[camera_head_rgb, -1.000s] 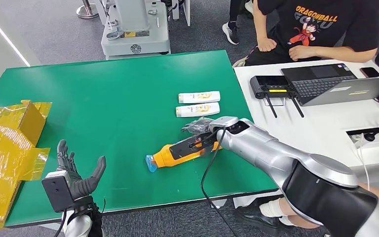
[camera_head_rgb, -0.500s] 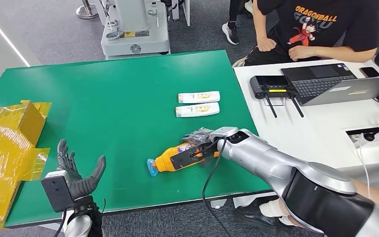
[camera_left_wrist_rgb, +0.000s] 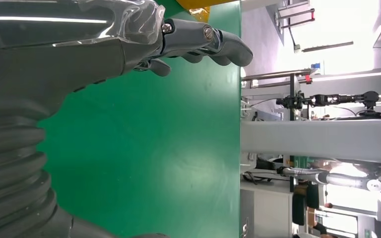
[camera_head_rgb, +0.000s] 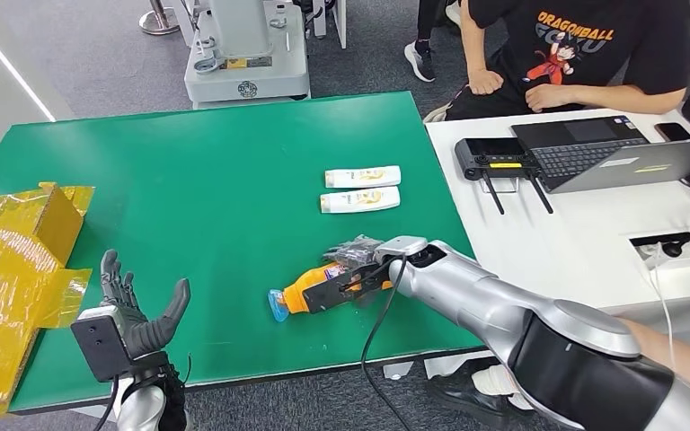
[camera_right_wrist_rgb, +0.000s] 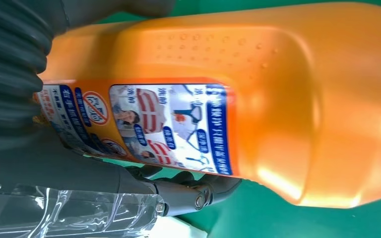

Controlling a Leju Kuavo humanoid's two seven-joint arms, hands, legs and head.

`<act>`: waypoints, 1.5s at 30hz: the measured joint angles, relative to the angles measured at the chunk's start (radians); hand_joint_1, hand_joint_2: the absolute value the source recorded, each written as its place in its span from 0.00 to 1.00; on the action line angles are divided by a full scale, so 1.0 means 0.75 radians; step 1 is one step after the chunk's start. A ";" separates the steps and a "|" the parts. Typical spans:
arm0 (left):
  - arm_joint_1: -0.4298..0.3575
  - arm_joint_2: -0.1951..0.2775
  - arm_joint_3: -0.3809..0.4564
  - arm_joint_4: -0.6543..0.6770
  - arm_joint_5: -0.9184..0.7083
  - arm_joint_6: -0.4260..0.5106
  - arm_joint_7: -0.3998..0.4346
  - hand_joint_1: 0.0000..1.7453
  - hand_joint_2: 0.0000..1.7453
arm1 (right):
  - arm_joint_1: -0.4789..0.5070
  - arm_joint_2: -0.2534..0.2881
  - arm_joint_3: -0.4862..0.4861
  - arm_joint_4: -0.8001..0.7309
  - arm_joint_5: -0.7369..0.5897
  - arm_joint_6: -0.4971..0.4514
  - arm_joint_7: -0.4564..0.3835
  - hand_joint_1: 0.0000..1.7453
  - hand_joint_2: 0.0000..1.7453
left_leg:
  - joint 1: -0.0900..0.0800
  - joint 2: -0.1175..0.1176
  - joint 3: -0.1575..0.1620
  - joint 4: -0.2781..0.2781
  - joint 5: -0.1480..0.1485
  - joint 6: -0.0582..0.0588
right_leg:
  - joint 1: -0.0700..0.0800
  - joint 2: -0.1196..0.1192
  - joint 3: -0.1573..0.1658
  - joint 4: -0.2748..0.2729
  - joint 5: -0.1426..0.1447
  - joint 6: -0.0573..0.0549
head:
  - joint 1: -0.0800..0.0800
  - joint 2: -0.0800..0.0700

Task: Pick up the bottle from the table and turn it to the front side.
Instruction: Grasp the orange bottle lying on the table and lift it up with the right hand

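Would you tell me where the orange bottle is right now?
Head view: the orange bottle is held just above the green table near its front edge, gripped by the right robot hand.

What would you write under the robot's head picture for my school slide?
Robot's right hand grips an orange bottle just above the green table; its left hand waits open nearby.

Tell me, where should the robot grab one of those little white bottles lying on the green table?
Probably around the middle of the body, coming straight down from above. The two white bottles lie flat, side by side and close together, so fingers would fit best on the nearer one, on its open long side facing the robot. The right hand is busy gripping the orange bottle; the left hand is free.
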 joint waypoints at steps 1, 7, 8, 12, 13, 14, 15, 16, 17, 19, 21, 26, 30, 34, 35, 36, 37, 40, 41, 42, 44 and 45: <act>0.000 0.000 0.000 0.000 0.000 0.000 0.000 0.00 1.00 | 0.002 0.001 0.000 0.000 0.002 -0.007 -0.002 1.00 1.00 | 0.000 0.000 0.000 0.000 0.000 0.000 | 0.000 0.000 0.000 0.000 0.000 0.000 | 0.000 0.000; 0.000 0.000 0.001 0.000 0.000 0.001 0.000 0.00 1.00 | 0.007 0.005 -0.001 0.000 0.001 -0.040 -0.021 1.00 1.00 | 0.000 0.000 0.000 0.000 0.000 0.000 | 0.000 0.000 0.000 0.000 0.000 0.000 | 0.000 0.000; 0.000 0.000 0.001 0.000 0.000 0.002 0.000 0.00 1.00 | 0.009 0.005 -0.003 0.000 0.000 -0.044 -0.022 1.00 1.00 | 0.000 0.000 0.000 0.000 0.000 0.000 | 0.000 0.000 0.000 0.000 0.000 0.000 | 0.000 0.000; 0.001 0.000 0.003 0.000 0.000 0.004 0.000 0.00 1.00 | 0.013 0.006 -0.010 0.001 -0.004 -0.050 -0.023 1.00 1.00 | 0.000 0.000 0.000 0.000 0.000 0.000 | 0.000 0.000 0.000 0.000 0.001 0.000 | 0.000 0.000; 0.001 0.001 0.003 0.000 0.000 0.004 0.000 0.00 1.00 | 0.013 0.006 -0.012 0.001 -0.005 -0.048 -0.024 1.00 1.00 | 0.000 0.000 0.000 0.000 0.000 0.000 | 0.000 0.000 0.000 0.000 0.000 0.000 | 0.000 0.000; 0.001 0.001 0.003 0.000 0.000 0.005 0.000 0.00 1.00 | 0.013 0.006 -0.014 0.001 -0.006 -0.045 -0.024 1.00 1.00 | 0.000 0.000 0.000 0.000 0.000 0.000 | 0.000 0.000 0.000 0.000 0.000 0.000 | 0.000 0.000; 0.001 0.001 0.003 0.000 0.000 0.005 0.000 0.00 1.00 | 0.012 0.006 -0.017 0.001 -0.007 -0.042 -0.024 1.00 1.00 | 0.000 0.000 0.000 0.000 0.000 0.000 | 0.000 0.000 0.000 0.000 0.000 0.000 | 0.000 0.000; 0.001 0.001 0.003 0.000 0.000 0.006 0.000 0.00 1.00 | 0.012 0.007 -0.020 0.001 -0.007 -0.040 -0.024 1.00 1.00 | 0.000 0.000 0.000 0.000 0.000 0.000 | 0.000 0.000 0.000 0.000 0.000 0.000 | 0.000 0.000; 0.001 0.001 0.003 0.000 0.000 0.007 0.000 0.00 1.00 | 0.012 0.007 -0.023 0.001 -0.008 -0.038 -0.024 1.00 1.00 | 0.000 0.000 0.000 0.000 0.000 0.000 | 0.000 0.000 0.000 0.000 0.000 0.000 | 0.000 0.000; 0.001 0.001 0.003 0.000 0.000 0.009 0.000 0.00 1.00 | 0.012 0.008 -0.027 0.001 -0.010 -0.037 -0.025 1.00 1.00 | 0.000 0.000 0.000 0.000 0.000 0.000 | 0.000 0.000 0.000 0.000 0.000 0.000 | 0.000 0.000; 0.001 0.001 0.003 0.000 0.000 0.009 0.000 0.00 1.00 | 0.012 0.009 -0.030 0.001 -0.018 -0.042 -0.027 1.00 1.00 | 0.000 0.000 0.000 0.000 0.000 0.000 | 0.000 0.000 0.000 0.000 0.000 0.000 | 0.000 0.000; 0.001 0.001 0.004 0.000 0.002 0.013 0.000 0.00 1.00 | 0.022 0.012 -0.041 0.001 -0.037 -0.082 -0.043 1.00 1.00 | 0.000 0.000 0.000 0.000 0.000 0.000 | 0.000 0.000 0.000 0.000 0.000 0.000 | 0.000 0.000; 0.003 0.001 0.004 0.000 0.004 0.017 0.000 0.00 1.00 | 0.043 0.025 -0.073 0.000 -0.068 -0.166 -0.061 1.00 1.00 | 0.000 0.000 0.000 0.000 0.000 0.000 | 0.000 0.000 0.000 0.000 0.000 0.000 | 0.000 0.000; 0.009 0.001 0.004 0.000 0.005 0.023 -0.003 0.00 1.00 | 0.073 0.051 -0.136 -0.001 -0.097 -0.298 -0.096 1.00 1.00 | 0.000 -0.001 -0.001 0.000 0.000 0.000 | 0.000 0.000 0.000 0.000 0.000 0.000 | 0.000 0.000; 0.010 0.001 0.004 0.000 0.005 0.024 -0.004 0.00 1.00 | 0.080 0.059 -0.151 -0.003 -0.099 -0.333 -0.105 1.00 1.00 | 0.000 -0.001 -0.001 0.000 0.000 0.000 | 0.000 0.000 0.000 0.000 0.000 0.000 | 0.000 0.000; 0.011 0.001 0.005 0.000 0.006 0.025 -0.005 0.00 1.00 | 0.087 0.065 -0.167 -0.005 -0.101 -0.364 -0.113 1.00 1.00 | 0.000 -0.001 -0.001 0.000 0.000 0.000 | 0.000 0.000 -0.001 0.000 0.000 0.000 | 0.000 0.000; 0.011 0.001 0.005 0.000 0.008 0.027 -0.006 0.00 1.00 | 0.093 0.071 -0.181 -0.007 -0.104 -0.389 -0.118 1.00 1.00 | 0.000 -0.001 -0.001 0.000 0.000 0.000 | 0.000 0.000 -0.001 0.000 0.000 0.000 | 0.000 0.000; 0.011 0.002 0.012 0.000 0.010 0.032 -0.009 0.00 1.00 | 0.109 0.089 -0.222 -0.015 -0.112 -0.459 -0.122 1.00 1.00 | 0.000 0.000 -0.001 0.000 0.000 0.000 | 0.000 0.000 -0.001 0.000 0.000 0.000 | 0.000 0.000; 0.011 0.002 0.015 0.000 0.010 0.035 -0.010 0.00 1.00 | 0.113 0.095 -0.235 -0.016 -0.113 -0.480 -0.123 1.00 1.00 | 0.000 0.000 -0.002 0.000 0.000 0.000 | 0.000 0.000 -0.001 0.000 0.000 0.000 | 0.000 0.000; 0.011 0.002 0.019 0.000 0.010 0.038 -0.011 0.00 1.00 | 0.116 0.100 -0.245 -0.018 -0.113 -0.495 -0.124 1.00 1.00 | 0.000 -0.001 -0.002 0.000 0.000 0.000 | 0.000 0.000 -0.001 0.000 0.000 0.000 | 0.000 0.000; 0.010 0.002 0.027 0.000 0.008 0.049 -0.014 0.00 1.00 | 0.124 0.112 -0.264 -0.022 -0.116 -0.523 -0.135 1.00 1.00 | 0.000 -0.001 -0.002 0.000 0.000 0.000 | 0.000 0.000 -0.001 0.000 0.000 0.000 | 0.000 0.000; 0.008 0.002 0.032 0.000 0.003 0.060 -0.017 0.00 1.00 | 0.130 0.119 -0.274 -0.024 -0.117 -0.542 -0.146 1.00 1.00 | 0.000 -0.001 -0.002 0.000 0.000 0.000 | 0.000 0.000 -0.001 0.000 0.000 0.000 | 0.000 0.000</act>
